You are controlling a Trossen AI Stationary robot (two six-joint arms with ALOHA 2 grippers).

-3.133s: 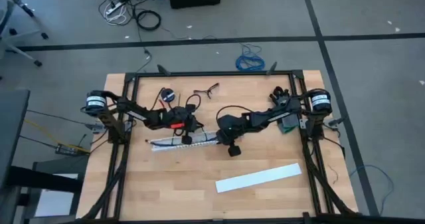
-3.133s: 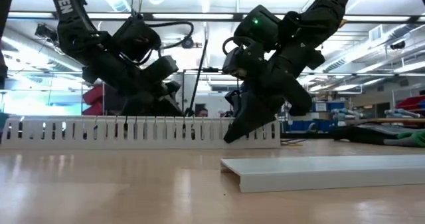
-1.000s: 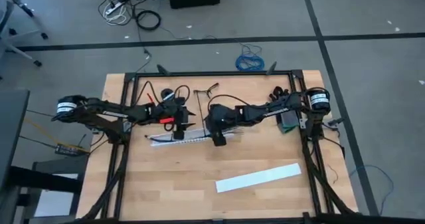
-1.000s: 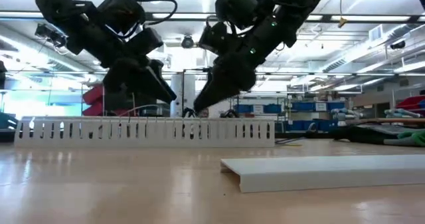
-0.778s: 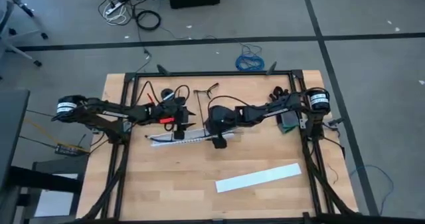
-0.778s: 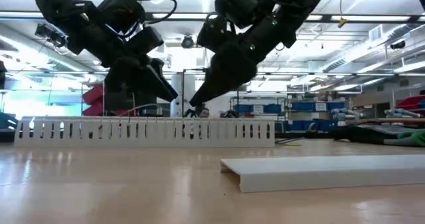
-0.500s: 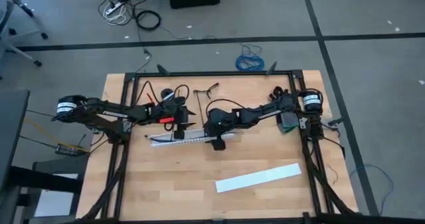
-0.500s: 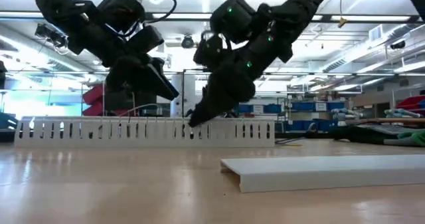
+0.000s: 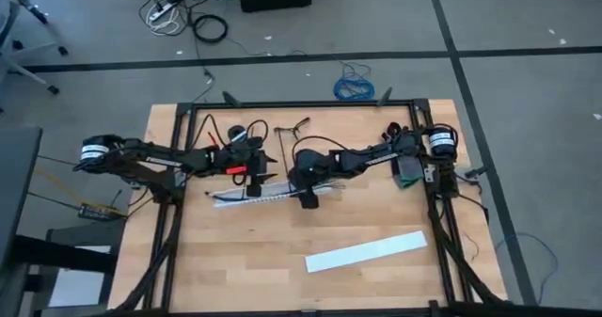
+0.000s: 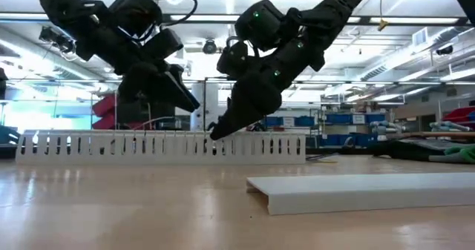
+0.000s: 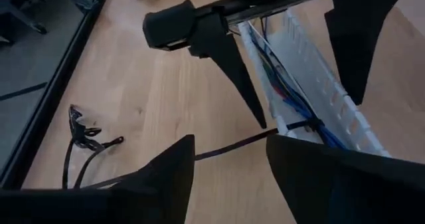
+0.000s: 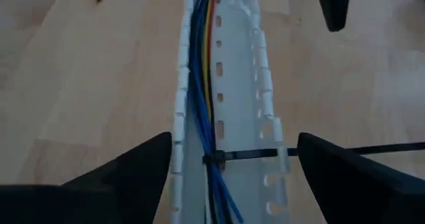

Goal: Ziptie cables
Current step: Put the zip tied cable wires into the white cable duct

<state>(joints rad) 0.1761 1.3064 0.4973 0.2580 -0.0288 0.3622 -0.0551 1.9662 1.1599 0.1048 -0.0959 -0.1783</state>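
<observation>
Cables [image 12: 202, 84]: blue, yellow and dark strands, bunched lengthwise in the white slotted strip [image 12: 262, 104] near the middle of the table [image 9: 235, 261].

Right gripper [image 12: 234, 144]: spread wide, holding nothing, straddling the strip just above the bundle. Left gripper [image 11: 229, 151]: also spread wide and empty, hovering low beside the strip, close to the right one.

Directly below the right gripper: one dark zip tie [image 12: 265, 154] looped across the bundle, apparently cinched, with its long tail [image 11: 226, 144] running out sideways through a slot onto the wood.

Farther out: a small dark tangle [image 11: 83, 127] near the table's far edge, and a flat white cover [image 9: 365, 251] well apart toward the near side.

Judged progress: one tie on and seemingly closed, tail untrimmed. Elsewhere in the right wrist view, no second tie; likely more ties left to fit.
</observation>
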